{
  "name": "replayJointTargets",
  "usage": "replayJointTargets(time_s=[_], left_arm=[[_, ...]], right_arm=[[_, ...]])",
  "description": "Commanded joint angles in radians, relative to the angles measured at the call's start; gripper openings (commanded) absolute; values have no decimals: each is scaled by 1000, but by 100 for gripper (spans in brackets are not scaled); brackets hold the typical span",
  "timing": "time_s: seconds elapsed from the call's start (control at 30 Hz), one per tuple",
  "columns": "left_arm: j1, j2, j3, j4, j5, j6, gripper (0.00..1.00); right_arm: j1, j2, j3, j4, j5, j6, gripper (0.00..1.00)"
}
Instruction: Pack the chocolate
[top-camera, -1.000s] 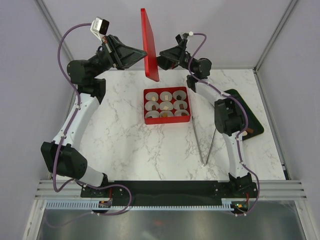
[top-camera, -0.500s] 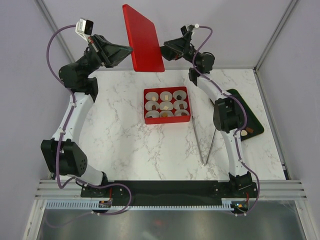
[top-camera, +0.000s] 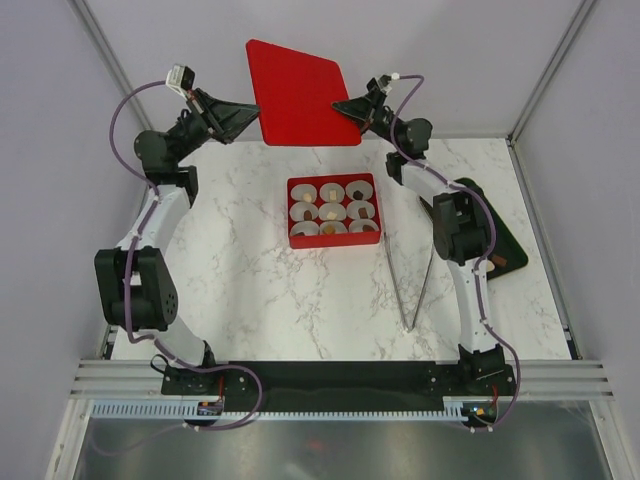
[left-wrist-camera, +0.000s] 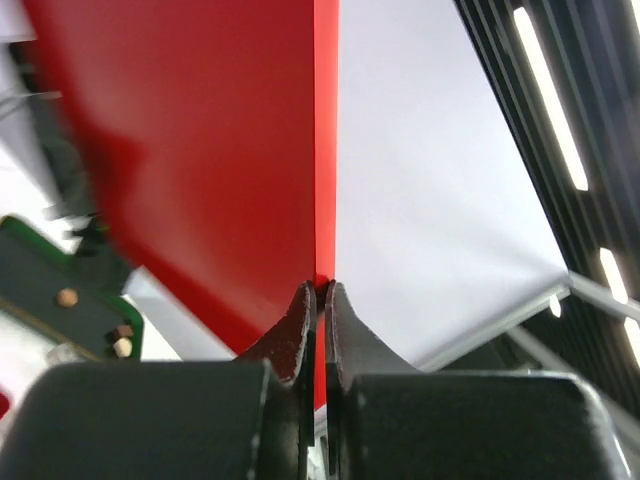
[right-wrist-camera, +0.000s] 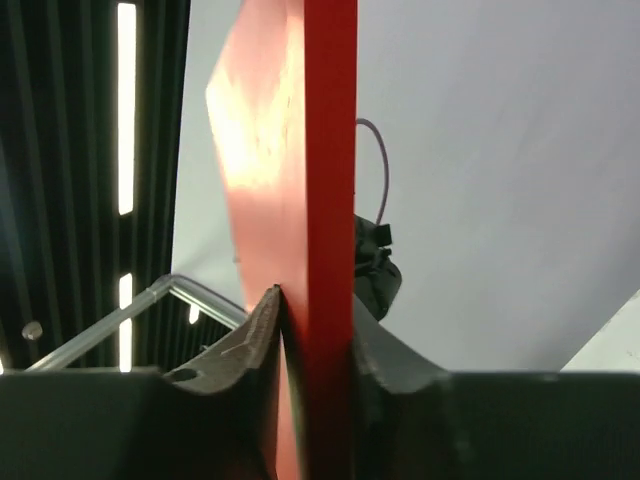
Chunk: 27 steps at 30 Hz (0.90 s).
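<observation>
- Rotated since the earlier frames, the red lid shows its broad face rather than its edge.
- Left fingers and right fingers each pinch an opposite lid edge.
- Chocolate sits in paper cups inside the red box on the counter, well apart from the raised lid.
- Risk: unequal arm motion could twist the lid out of one pinch, so it drops and scatters the pieces.

Lid barring upper centre
Red lid is spanning left gripper to right gripper; metal rods are lying centre-right.
</observation>
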<state>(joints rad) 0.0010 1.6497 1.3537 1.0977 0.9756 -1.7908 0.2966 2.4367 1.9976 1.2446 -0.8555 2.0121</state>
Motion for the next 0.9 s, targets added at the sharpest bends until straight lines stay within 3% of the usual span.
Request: replayJointTargets(time_s=[0.0, 0.03, 0.07, 0.1, 0.17, 0.23, 0.4, 0.47, 0.5, 0.53, 0.57, 0.63, 0.87], left_arm=[[45, 65, -105, -12, 29, 65, 3], [65, 70, -125, -12, 29, 65, 3], [73, 74, -143, -12, 29, 65, 3], [79, 71, -178, 19, 58, 92, 3], [97, 55, -238, -43, 58, 155, 30], [108, 32, -266, -134, 61, 244, 41], [129, -5, -336, -275, 95, 404, 50], [139, -59, -361, -440, 86, 490, 63], [140, -82, -363, -519, 75, 612, 64], [139, -102, -360, -729, 58, 684, 66], [140, -149, -354, -836, 32, 761, 66], [140, -194, -344, -1066, -105, 927, 68], [140, -373, -415, -1223, -303, 1051, 70]], right_arm=[[-25, -148, -63, 507, -49, 5, 25], [-42, -154, -86, 507, -59, 5, 20], [-50, -169, -121, 500, -75, 2, 6], [-54, -176, -138, 495, -95, -6, 0], [-68, -208, -209, 458, -142, -45, 0], [-74, -261, -319, 400, -149, -161, 0], [-77, -364, -486, 163, -125, -378, 0], [-79, -424, -574, 14, -90, -502, 0], [-77, -447, -604, -32, -79, -548, 0], [-76, -494, -649, -84, -71, -596, 0], [-76, -519, -666, -220, -65, -715, 0], [-76, -580, -691, -362, -33, -833, 0], [-65, -695, -734, -854, 137, -1082, 0]])
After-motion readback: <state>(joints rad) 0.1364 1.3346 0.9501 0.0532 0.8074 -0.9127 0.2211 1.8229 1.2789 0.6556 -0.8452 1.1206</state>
